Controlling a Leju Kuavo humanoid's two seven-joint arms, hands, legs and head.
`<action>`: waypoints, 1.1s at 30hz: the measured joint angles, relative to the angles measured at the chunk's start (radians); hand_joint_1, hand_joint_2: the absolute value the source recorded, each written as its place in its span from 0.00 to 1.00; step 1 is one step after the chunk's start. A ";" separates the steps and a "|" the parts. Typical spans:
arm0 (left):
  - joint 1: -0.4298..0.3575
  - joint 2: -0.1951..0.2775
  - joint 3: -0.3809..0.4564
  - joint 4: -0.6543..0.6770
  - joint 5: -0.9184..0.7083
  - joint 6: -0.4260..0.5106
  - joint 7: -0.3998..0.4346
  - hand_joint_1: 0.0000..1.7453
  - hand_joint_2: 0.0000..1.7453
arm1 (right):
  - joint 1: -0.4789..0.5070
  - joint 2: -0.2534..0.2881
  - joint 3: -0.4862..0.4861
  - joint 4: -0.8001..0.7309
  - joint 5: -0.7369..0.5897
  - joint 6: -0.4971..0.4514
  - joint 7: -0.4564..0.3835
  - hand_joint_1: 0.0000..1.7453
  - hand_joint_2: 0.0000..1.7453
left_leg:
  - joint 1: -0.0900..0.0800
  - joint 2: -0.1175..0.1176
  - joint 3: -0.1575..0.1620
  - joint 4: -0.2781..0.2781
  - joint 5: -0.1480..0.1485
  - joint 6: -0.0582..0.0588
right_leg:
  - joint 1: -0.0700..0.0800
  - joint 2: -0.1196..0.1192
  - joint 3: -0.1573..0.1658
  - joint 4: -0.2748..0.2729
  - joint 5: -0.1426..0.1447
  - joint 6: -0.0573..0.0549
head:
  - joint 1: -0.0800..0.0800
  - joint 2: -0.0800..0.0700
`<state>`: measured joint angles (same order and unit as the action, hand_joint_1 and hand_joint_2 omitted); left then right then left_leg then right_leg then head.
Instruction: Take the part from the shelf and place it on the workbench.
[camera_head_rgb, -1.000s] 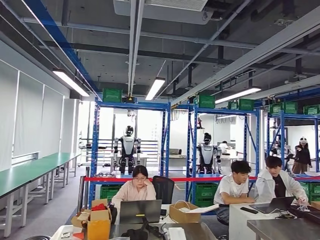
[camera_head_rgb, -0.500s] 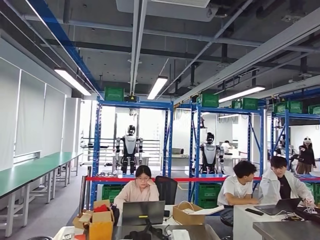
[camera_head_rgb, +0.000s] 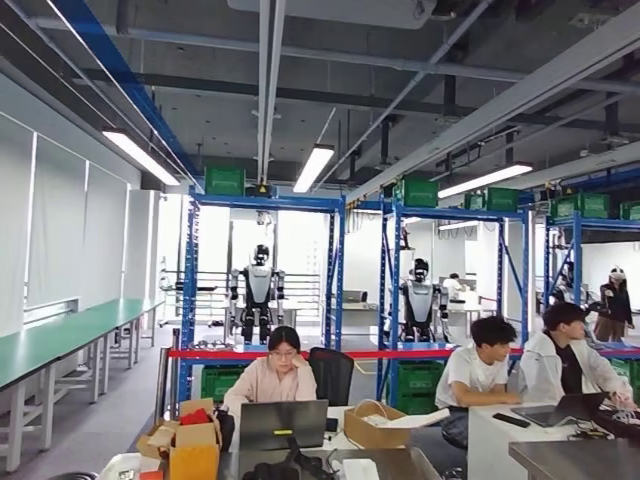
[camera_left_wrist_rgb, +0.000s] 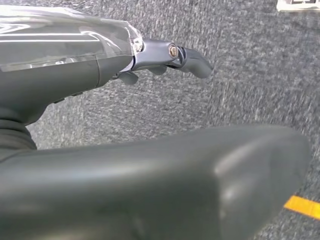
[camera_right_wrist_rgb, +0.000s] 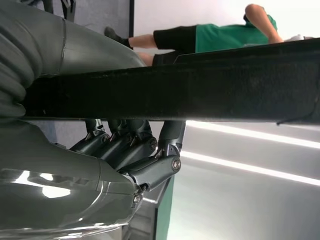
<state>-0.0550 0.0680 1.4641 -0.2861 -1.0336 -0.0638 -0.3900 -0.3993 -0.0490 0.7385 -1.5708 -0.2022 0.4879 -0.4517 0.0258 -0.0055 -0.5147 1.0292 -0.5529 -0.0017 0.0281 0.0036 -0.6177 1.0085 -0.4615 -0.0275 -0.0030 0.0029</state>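
Left hand: my left hand (camera_left_wrist_rgb: 162, 55) hung over grey carpet, fingers (camera_left_wrist_rgb: 190, 57) stretched out and apart, thumb thick in the foreground, nothing held
Right hand: my right hand (camera_right_wrist_rgb: 128, 150) gripped a long flat black part (camera_right_wrist_rgb: 196, 85), fingers (camera_right_wrist_rgb: 166, 162) curled against its underside and thumb on the other side
Part: the black part ran across the right wrist view, clamped in my right hand; I couldn't make out its ends
Floor: an orange line (camera_left_wrist_rgb: 303, 206) was marked on the carpet
Ahead: blue shelving (camera_head_rgb: 260, 205) carried green crates (camera_head_rgb: 224, 180), with two humanoid robots (camera_head_rgb: 258, 290) standing behind a red barrier tape (camera_head_rgb: 377, 352)
People: three people sat at laptops, one behind a dark laptop (camera_head_rgb: 283, 425), beside a cardboard box (camera_head_rgb: 192, 445)
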 joint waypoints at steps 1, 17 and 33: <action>0.000 0.000 0.000 0.000 -0.001 0.000 0.000 0.00 1.00 | 0.000 0.001 0.000 0.000 0.000 0.000 0.000 1.00 1.00 | 0.000 0.001 0.000 0.016 -0.005 -0.002 | -0.002 0.000 0.016 -0.012 -0.001 -0.004 | 0.000 0.000; 0.006 0.004 0.000 0.000 -0.004 0.000 -0.001 0.00 1.00 | 0.003 0.005 -0.001 0.002 0.000 0.003 -0.001 1.00 1.00 | -0.001 0.001 -0.113 0.018 0.073 0.016 | -0.012 0.001 0.097 0.045 -0.116 0.038 | 0.000 0.000; -0.005 -0.008 0.000 0.000 -0.005 -0.001 -0.001 0.00 1.00 | -0.003 0.006 -0.002 0.010 0.000 0.003 0.000 1.00 1.00 | 0.001 0.000 -0.024 0.066 -0.023 -0.010 | -0.004 0.000 0.027 -0.022 -0.002 -0.009 | -0.001 0.000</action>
<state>-0.0597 0.0600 1.4638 -0.2861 -1.0388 -0.0645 -0.3909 -0.4022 -0.0433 0.7366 -1.5609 -0.2025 0.4910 -0.4520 0.0266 -0.0053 -0.5391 1.0951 -0.5762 -0.0117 0.0244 0.0040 -0.5906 0.9861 -0.4633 -0.0367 -0.0039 0.0024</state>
